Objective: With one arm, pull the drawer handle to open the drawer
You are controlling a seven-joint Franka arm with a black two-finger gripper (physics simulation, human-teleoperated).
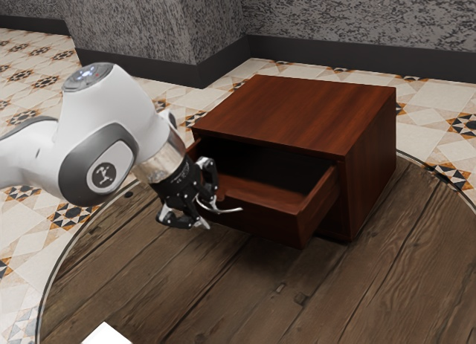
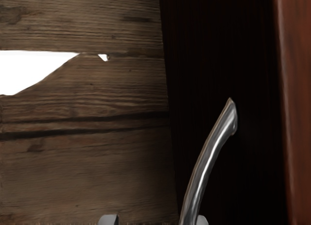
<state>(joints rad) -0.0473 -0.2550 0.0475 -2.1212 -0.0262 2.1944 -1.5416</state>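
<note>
A red-brown wooden cabinet [image 1: 297,110] stands on a round wooden platform. Its single drawer [image 1: 271,210] is pulled partly out toward the exterior view's left, showing a dark hollow inside. A curved silver handle [image 1: 227,208] sticks out from the drawer front. My black gripper [image 1: 199,214] is at that handle's near end, with its fingers standing apart. In the wrist view the handle [image 2: 211,152] runs up along the dark drawer front [image 2: 218,64], close to one fingertip, while the other fingertip [image 2: 109,219] stands well away from it.
The round platform [image 1: 245,284] of dark planks carries the cabinet, with patterned floor tiles [image 1: 37,76] around it. Grey rough walls [image 1: 149,24] rise behind. A small white object [image 1: 108,335] lies at the platform's near edge.
</note>
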